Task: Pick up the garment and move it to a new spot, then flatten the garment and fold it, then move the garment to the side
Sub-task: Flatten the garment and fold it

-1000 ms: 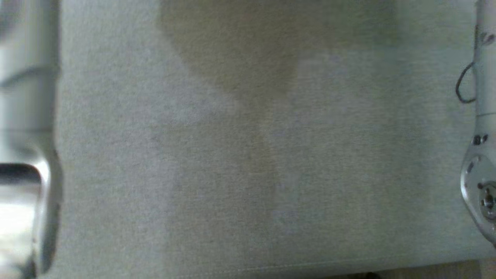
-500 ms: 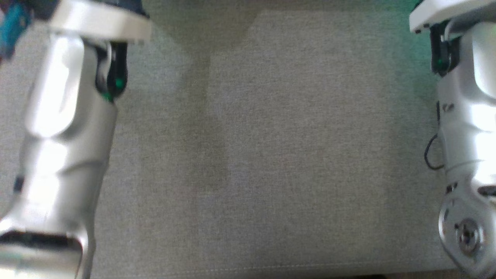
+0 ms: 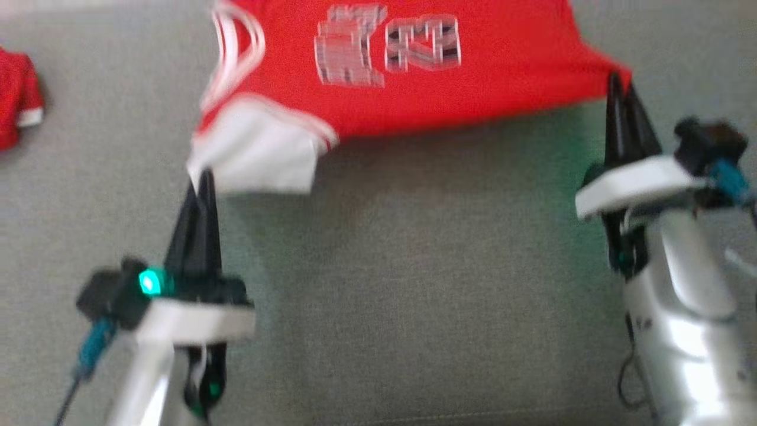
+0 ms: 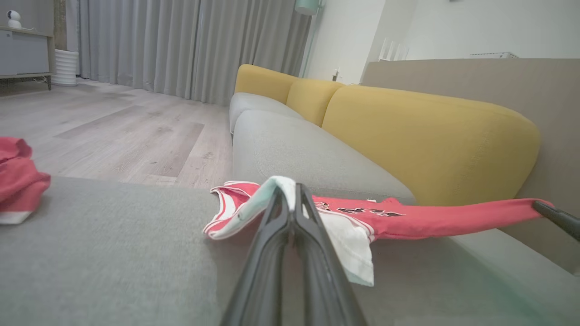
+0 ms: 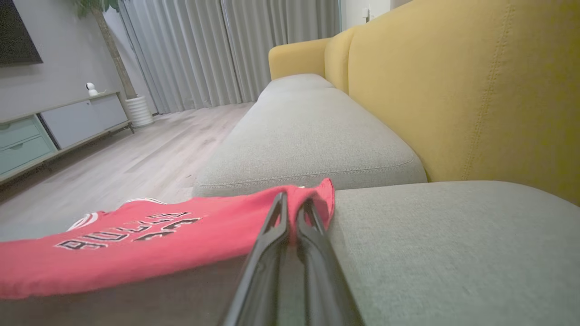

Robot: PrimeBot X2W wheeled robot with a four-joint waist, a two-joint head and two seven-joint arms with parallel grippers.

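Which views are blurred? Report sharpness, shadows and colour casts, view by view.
Head view: motion-blurred, print on the red jersey smeared, green glow on the sofa cushion beside each arm. Left wrist view: background sharp, left gripper soft near the lens, faint green tint lower right. Right wrist view: jersey lettering readable, dark shadow beneath it.

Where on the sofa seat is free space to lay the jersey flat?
Bare seat between the left pincer and right pincer, nearer than the jersey. Another bare strip between jersey and the red cloth at far left. Crowded along the far side.
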